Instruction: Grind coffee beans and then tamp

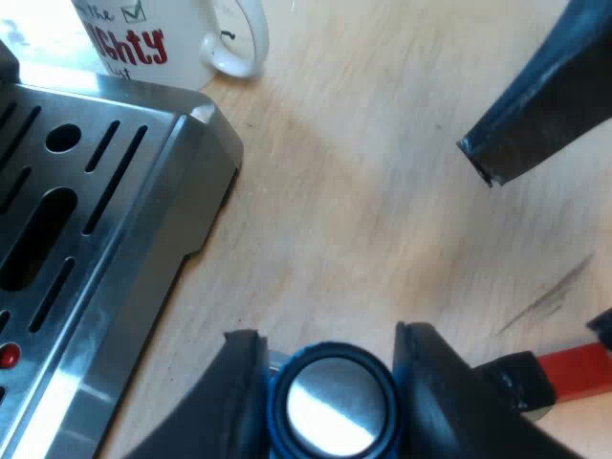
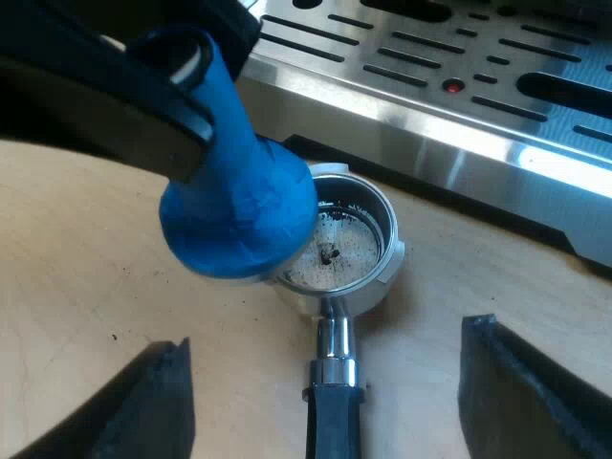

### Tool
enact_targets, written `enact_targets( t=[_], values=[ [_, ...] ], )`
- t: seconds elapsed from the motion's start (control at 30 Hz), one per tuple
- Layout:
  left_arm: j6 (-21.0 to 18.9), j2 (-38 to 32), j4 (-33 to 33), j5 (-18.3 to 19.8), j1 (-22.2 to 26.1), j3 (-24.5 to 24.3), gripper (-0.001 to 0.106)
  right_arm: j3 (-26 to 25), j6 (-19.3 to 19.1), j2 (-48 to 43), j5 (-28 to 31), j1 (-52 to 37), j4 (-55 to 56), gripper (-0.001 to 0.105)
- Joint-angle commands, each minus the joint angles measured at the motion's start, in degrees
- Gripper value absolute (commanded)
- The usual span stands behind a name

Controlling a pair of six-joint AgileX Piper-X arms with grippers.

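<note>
My left gripper (image 1: 327, 339) clamps the blue bell-shaped tamper (image 2: 239, 206), tilted over the steel holder's (image 2: 390, 234) round rim. My right gripper (image 2: 327, 337) gapes wide astride the holder's handle (image 2: 333, 416), clear on both sides. The slotted steel tray (image 2: 459, 124) is close beyond the holder.

The tamper (image 2: 239, 206) covers one side of the holder (image 2: 361, 251), hiding that part of rim and grounds; whether its base touches them cannot be told. The handle (image 2: 335, 421) runs past the picture's edge, and its black part next to the red lies partly behind the left claw (image 1: 330, 342), which also hides the tamper's body below its shiny top. The mug (image 1: 182, 43) is cut off, its lettering only partly readable. The machine (image 1: 105, 220) is cut off beyond its slotted tray
</note>
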Motion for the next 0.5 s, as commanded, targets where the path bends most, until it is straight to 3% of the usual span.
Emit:
enact_targets(
  t=[0.03, 0.5],
  values=[
    [0.6, 0.1, -1.4, 0.3, -0.4, -0.6, 0.001, 0.0, -0.7, 0.0, 0.0, -0.1, -0.5, 0.060],
    [0.7, 3.2, -4.1, 0.7, -0.4, -0.6, 0.001, 0.0, -0.7, 0.0, 0.0, -0.1, -0.5, 0.060]
  ],
)
